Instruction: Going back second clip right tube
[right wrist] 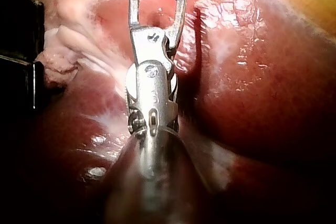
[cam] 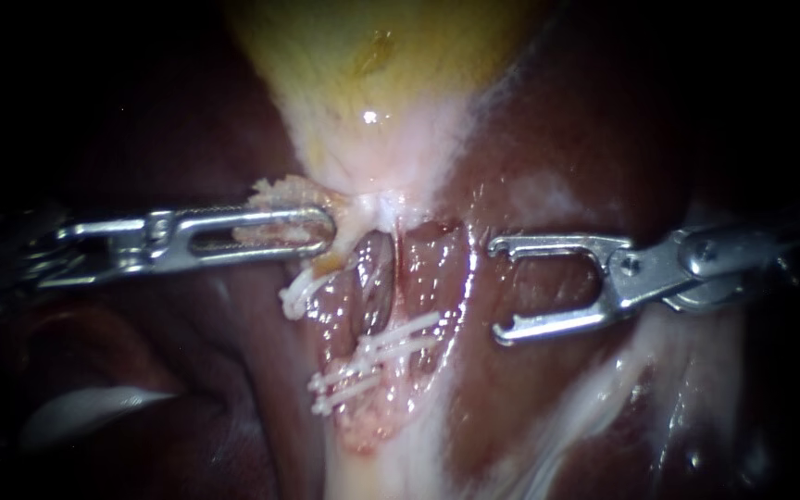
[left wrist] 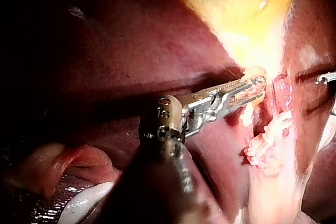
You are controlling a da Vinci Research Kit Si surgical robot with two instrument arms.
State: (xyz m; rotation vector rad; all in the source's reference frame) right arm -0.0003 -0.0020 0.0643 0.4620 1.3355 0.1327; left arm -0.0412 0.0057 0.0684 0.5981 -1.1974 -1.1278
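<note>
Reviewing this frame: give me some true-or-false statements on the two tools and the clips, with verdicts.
1. The right instrument's silver forked tool has open jaws holding nothing. True.
2. The left instrument's silver slotted tool is free of tissue. False: its jaws are shut on pale tissue under the yellow gallbladder.
3. Thin white clips lie across the tissue between the two tools. True.
4. The right instrument's tool touches those clips. False: it stands apart from them, over dark red liver.
</note>
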